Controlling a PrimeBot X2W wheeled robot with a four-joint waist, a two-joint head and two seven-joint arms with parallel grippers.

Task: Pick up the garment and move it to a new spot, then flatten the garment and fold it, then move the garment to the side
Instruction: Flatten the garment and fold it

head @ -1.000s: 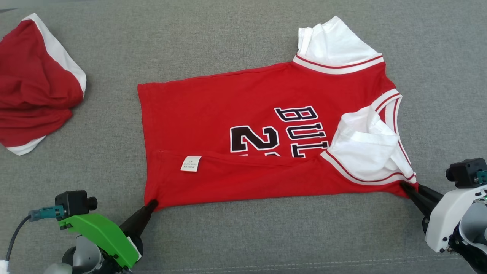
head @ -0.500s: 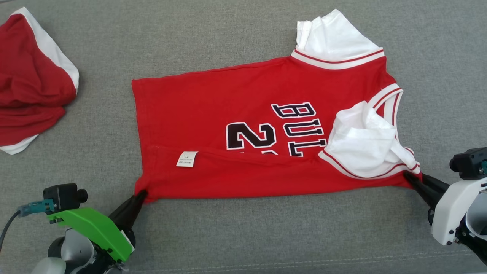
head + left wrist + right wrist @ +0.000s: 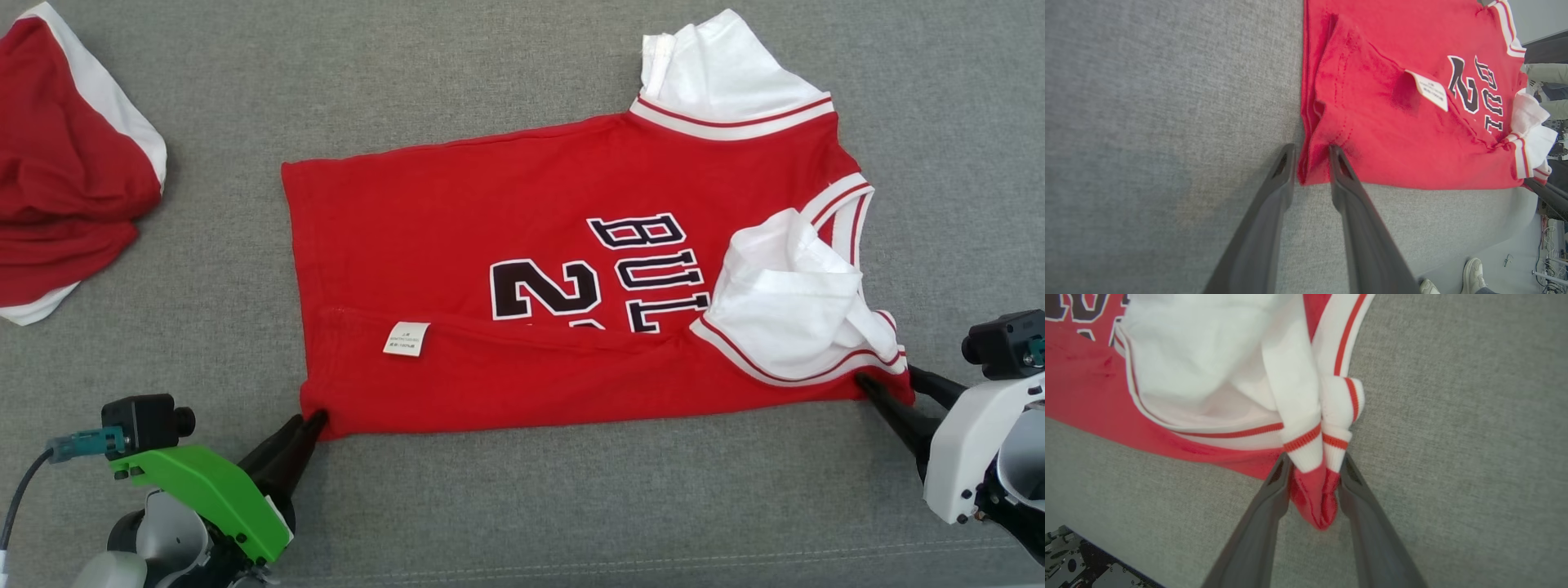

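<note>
Robot lab: grey fabric worktop [image 3: 522, 506], floor cables [image 3: 1551, 265], dark machinery [image 3: 1069, 555].

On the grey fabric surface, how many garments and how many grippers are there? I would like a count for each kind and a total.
Garments: 2, the red basketball jersey with white sleeves and the crumpled red and white garment
Grippers: 2, the left gripper and the right gripper
Total: 4

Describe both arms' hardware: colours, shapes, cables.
Left tool: two long, tapering dark fingers on a bright green shell, topped by a black boxy camera with a teal plug and dark cable. Right tool: same dark fingers, white shell, black camera with a teal connector just visible.
</note>
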